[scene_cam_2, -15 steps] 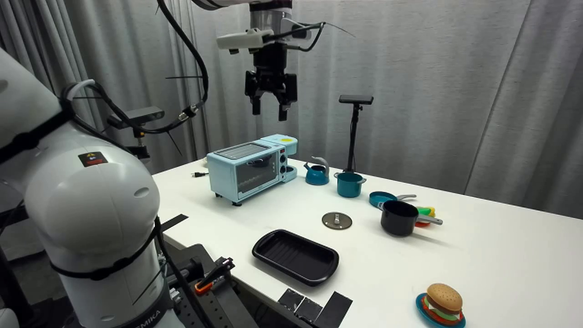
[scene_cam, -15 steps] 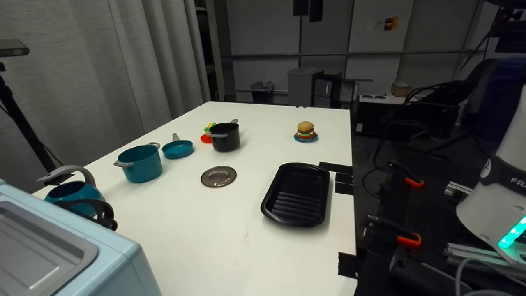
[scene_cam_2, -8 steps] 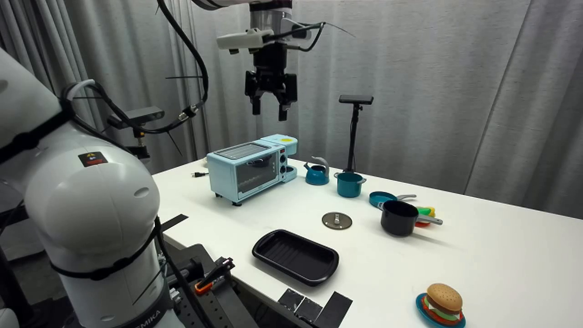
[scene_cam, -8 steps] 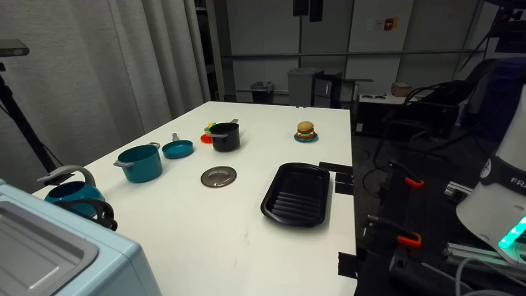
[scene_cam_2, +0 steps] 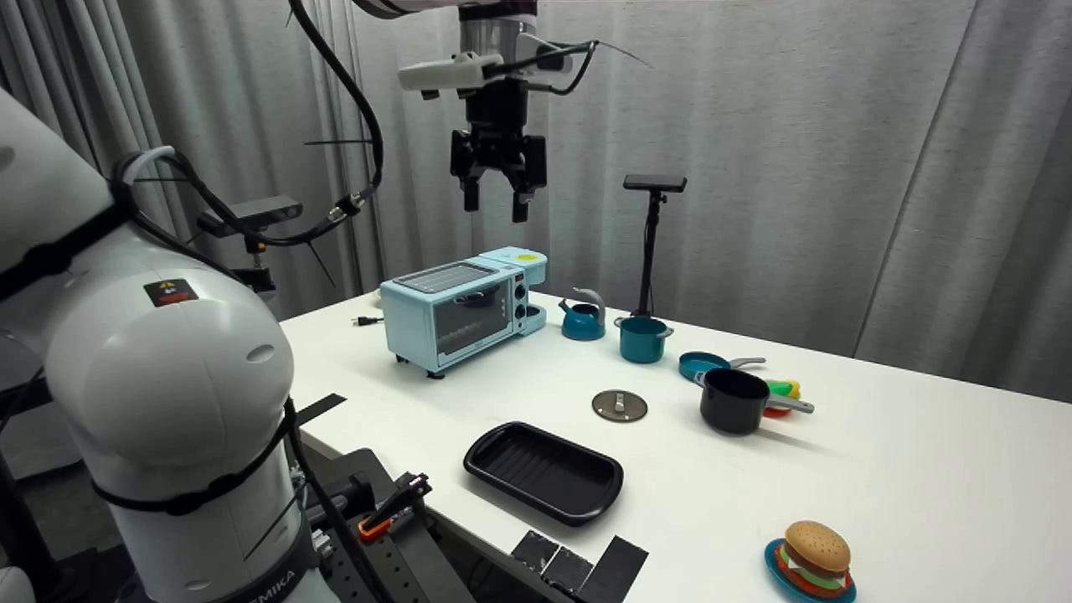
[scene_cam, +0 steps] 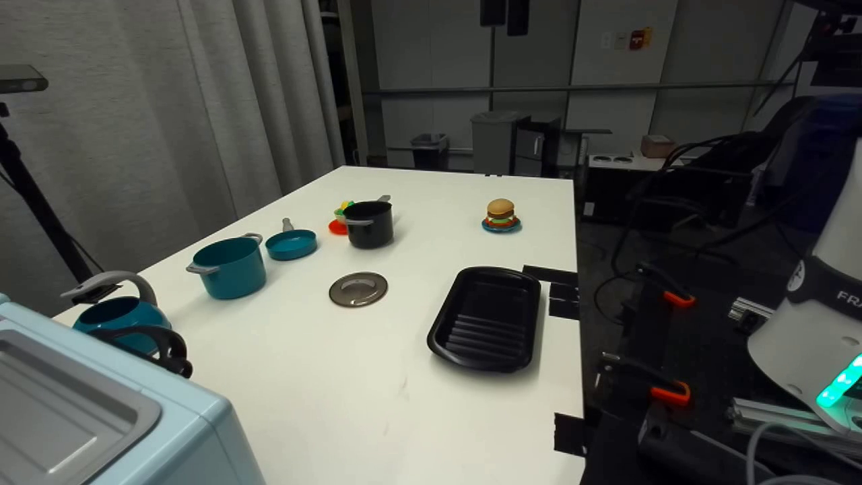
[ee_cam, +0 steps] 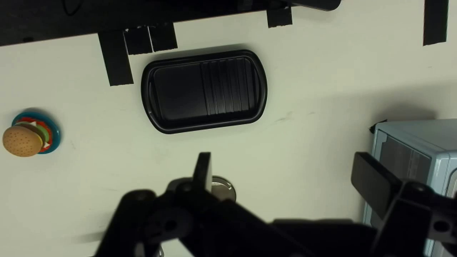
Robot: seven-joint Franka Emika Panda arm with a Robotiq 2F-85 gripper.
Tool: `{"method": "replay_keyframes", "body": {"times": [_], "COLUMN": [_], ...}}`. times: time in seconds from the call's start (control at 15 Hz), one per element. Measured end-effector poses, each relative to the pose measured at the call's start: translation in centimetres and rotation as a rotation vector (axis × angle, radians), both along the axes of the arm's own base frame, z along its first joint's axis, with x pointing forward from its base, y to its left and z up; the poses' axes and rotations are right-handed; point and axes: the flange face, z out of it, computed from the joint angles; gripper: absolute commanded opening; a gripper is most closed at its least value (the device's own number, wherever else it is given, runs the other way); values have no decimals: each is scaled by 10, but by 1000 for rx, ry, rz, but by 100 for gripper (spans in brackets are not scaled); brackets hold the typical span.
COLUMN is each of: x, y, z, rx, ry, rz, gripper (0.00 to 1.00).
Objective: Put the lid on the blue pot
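The round grey lid (scene_cam: 358, 289) lies flat near the upright, open blue pot (scene_cam: 236, 275).

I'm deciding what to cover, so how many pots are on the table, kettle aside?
2: the blue pot, between kettle and blue pan, and the black pot, on the pan's other side. Others might hide behind the oven.

You have a black tray (scene_cam_2: 543, 473) on the white table (scene_cam_2: 921, 469) and a toy burger (scene_cam_2: 817, 554) on a blue plate (ee_cam: 56, 134). Your kettle (scene_cam_2: 582, 324) stands near the light-blue toaster oven (scene_cam_2: 461, 310), your black pot (scene_cam_2: 727, 408) near a shallow pan (scene_cam_2: 702, 365).
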Motion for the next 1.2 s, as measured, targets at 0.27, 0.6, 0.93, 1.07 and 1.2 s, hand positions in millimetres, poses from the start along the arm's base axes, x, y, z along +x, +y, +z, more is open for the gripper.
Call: {"method": "replay_keyframes", "body": {"times": [0.27,0.6,0.93,1.07,1.2], "x": [20,68,121,140,159], "y": [29,51,1,-16,-26], "z": [-32,-96,-84,-82,-85], "rx": [-18,-100,-174,-183,-178], "ry": [-32,-35,-50,-50,-45], "rz": [4,36,36,55,92], "gripper": [100,100,100,100,100]}}
